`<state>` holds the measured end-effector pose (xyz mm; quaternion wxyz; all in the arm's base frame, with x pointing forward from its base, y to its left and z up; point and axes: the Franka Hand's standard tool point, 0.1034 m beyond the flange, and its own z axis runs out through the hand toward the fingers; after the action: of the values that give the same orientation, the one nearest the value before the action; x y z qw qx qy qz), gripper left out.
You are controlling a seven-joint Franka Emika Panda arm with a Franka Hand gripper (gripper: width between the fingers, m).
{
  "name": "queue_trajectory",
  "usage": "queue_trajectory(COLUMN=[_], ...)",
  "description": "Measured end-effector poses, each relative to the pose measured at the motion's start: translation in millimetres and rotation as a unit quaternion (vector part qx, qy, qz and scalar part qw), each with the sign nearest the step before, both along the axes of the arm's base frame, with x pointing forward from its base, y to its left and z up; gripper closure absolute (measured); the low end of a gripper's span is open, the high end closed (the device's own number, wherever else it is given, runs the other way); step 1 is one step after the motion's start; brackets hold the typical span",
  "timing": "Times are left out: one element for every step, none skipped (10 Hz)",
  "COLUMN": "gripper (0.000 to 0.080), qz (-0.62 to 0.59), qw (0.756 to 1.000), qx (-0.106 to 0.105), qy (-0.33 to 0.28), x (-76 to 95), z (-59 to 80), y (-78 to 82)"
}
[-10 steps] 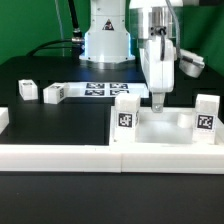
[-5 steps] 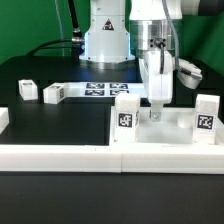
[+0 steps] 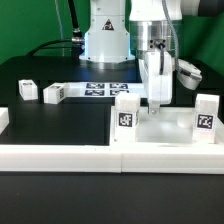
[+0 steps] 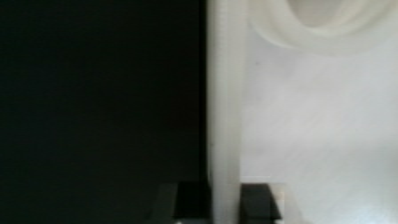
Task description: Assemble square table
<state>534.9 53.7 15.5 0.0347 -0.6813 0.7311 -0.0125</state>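
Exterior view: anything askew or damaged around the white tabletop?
Nothing stands out. The large white plastic square tabletop lies flat; two small white tagged leg blocks sit loose at the exterior view's left; the end effector straddles its rim.

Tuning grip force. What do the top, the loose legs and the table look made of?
Top: likely rigid plastic; smooth matte white, with a cleanly moulded round recess in the wrist view. Loose legs: same matte white, probably plastic; printed black-and-white tags on their faces. Table: matte black, no shine; cloth or board, cannot tell.
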Motion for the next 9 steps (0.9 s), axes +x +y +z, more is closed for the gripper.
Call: queue_trajectory(gripper=[0.0744, 0.0744, 0.0744, 0.0744, 0.0744, 0.0744, 0.0744, 0.0744, 0.0744], qz=[0.000, 0.000, 0.000, 0.000, 0.000, 0.000, 0.000, 0.007, 0.041], qw=[1.000, 1.000, 1.000, 1.000, 1.000, 1.000, 1.000, 1.000, 0.999], qx=[0.000, 0.000, 0.000, 0.000, 0.000, 0.000, 0.000, -0.002, -0.012], qy=[0.000, 0.000, 0.000, 0.000, 0.000, 0.000, 0.000, -0.002, -0.010], x=[0.0, 0.0, 0.0, 0.0, 0.0, 0.0, 0.0, 0.1, -2.5], z=[0.0, 0.0, 0.0, 0.0, 0.0, 0.0, 0.0, 0.5, 2.0], y=[0.0, 0.0, 0.0, 0.0, 0.0, 0.0, 0.0, -1.9, -13.7])
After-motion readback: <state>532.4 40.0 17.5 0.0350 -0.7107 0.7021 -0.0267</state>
